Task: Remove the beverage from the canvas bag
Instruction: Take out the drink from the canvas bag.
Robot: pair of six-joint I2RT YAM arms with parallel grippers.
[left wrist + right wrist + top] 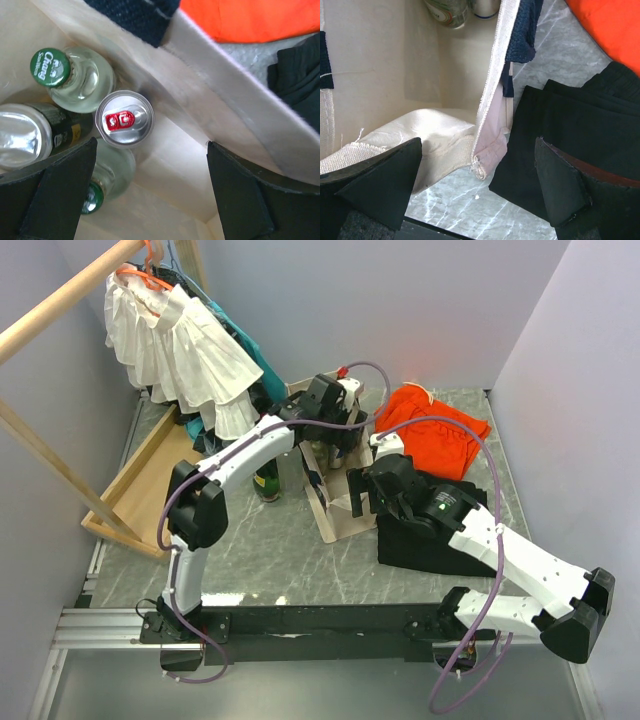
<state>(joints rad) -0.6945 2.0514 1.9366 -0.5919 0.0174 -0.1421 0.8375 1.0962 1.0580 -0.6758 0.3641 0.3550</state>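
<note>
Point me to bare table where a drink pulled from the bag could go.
Free: the marble table in front of the canvas bag, bordered by the left arm and the black cloth. Crowded: behind and right of the bag, with the orange cloth; a green bottle stands at its left.

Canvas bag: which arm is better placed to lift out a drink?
Left. The left fingers, open, hover over the can and bottles inside the bag; the right fingers straddle the bag's edge.
</note>
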